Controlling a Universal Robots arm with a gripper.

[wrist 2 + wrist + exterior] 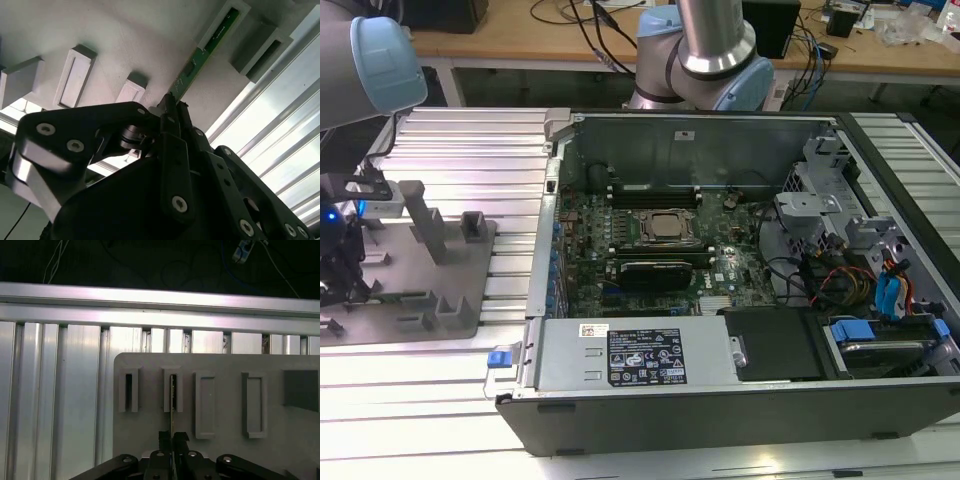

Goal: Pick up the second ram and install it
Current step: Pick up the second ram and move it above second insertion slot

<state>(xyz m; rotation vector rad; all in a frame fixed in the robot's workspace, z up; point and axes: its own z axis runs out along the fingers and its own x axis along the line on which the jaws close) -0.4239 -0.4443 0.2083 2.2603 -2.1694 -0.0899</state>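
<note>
Green second ram (pixel 201 56) | end clamped in claw (pixel 172 104) | claw down at grey tray (pixel 225 365)

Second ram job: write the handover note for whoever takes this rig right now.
Gripper: shut on the near end of the second ram, over the grey tray.
Second ram: on edge, far end in a tray slot, not lifted out.
Computer case: open, to the exterior view's right of the tray.
Done: the grasp.
Left: lifting the ram out and installing it.
</note>
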